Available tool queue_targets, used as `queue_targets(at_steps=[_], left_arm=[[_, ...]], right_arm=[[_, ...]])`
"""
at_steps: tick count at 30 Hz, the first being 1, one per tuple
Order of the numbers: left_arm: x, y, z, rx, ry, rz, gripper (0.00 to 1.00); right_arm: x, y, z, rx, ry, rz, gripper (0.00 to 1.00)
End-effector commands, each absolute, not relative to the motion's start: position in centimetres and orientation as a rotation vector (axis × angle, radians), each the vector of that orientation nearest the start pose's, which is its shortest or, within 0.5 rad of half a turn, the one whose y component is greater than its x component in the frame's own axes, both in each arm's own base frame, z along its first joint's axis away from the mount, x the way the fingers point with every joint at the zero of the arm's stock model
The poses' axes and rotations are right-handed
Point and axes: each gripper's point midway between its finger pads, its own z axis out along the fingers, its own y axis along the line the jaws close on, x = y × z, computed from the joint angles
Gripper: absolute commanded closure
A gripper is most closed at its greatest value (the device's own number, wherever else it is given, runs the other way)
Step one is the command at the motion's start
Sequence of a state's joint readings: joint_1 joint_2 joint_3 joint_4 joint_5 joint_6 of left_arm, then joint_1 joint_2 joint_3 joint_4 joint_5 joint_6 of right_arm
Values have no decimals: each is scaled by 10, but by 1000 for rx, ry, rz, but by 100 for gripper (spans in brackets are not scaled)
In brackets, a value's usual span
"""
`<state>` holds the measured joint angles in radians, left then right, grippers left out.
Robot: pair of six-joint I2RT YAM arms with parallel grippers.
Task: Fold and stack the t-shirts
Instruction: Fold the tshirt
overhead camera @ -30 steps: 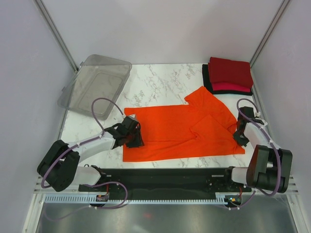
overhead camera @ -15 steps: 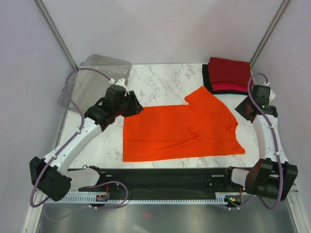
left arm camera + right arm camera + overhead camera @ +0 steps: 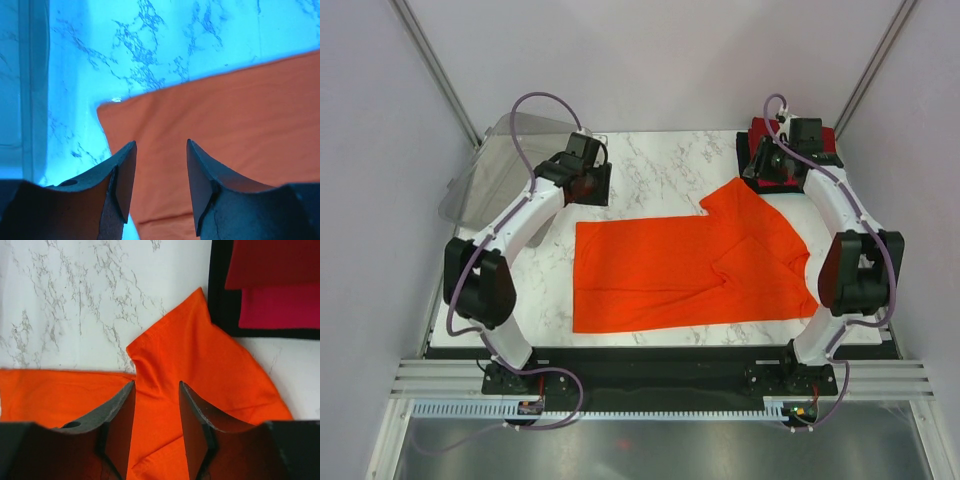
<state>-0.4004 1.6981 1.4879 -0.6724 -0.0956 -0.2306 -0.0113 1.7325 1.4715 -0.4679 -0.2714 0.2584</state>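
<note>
- The orange shirt [image 3: 690, 270] is partly folded on the table [image 3: 660, 160].
- The left gripper [image 3: 160, 146] is held parted and empty over its far left corner.
- The right gripper [image 3: 156, 385] is parted, empty, over the far sleeve.
- Folded shirts [image 3: 270, 265] are stacked far right.

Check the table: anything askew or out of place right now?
The clear bin sits skewed at the far left corner and seems to overhang the edge of the table. The orange shirt lies partly folded, with one sleeve jutting toward the folded stack.
</note>
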Motion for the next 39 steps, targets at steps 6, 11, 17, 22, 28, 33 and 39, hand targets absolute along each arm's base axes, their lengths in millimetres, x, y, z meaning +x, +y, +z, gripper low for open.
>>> queue_targets(at_steps=[6,11,17,22,28,33,39], left_arm=[[427,-144,144,358,2465,-4,48],[436,-143,113,388,2525,40,48],[446,-155,107,359,2536,-17,48],[446,-155,102,245,2564,2,50],[445,-163,114,189,2543,-37,50],[439,-175,127,199,2527,-118,50],[438,-178,135,226,2507,-119,50]], right_arm=[[522,51,181,-123,2236,380,52],[539,46,150,-127,2290,324,53],[562,34,135,-179,2314,227,52],[568,38,102,-248,2371,151,52],[571,43,80,-307,2402,163,52],[575,45,68,-324,2417,149,55],[575,45,63,-344,2428,104,57]])
